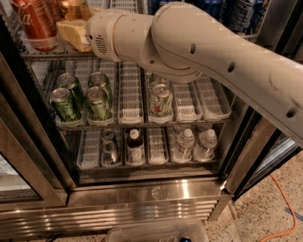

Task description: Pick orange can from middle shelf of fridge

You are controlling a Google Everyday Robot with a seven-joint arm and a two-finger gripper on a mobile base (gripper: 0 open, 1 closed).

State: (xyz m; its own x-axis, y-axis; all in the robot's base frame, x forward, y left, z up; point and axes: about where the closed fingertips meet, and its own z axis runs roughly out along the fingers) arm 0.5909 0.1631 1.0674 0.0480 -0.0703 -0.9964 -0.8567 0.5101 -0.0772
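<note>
1. Cream-yellow hand (72,34) sits at the front rail of the middle shelf (42,56), top left; whether it is wide or narrow cannot be told
2. The orange can (72,7) stands just behind it, beside the red Coca-Cola can (35,22)
3. Step in hand, by my judgement: the grasp in the fridge (142,208), the hand closing
4. The next move calls for closing fully on the orange can, clear of the Coca-Cola can and rail

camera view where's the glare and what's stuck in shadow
Camera view: glare streaks the steel sill and the tops of the green cans; the bottom shelf is dim under the arm; the hand sits upper left over the middle shelf, by the orange can, warmly lit.
</note>
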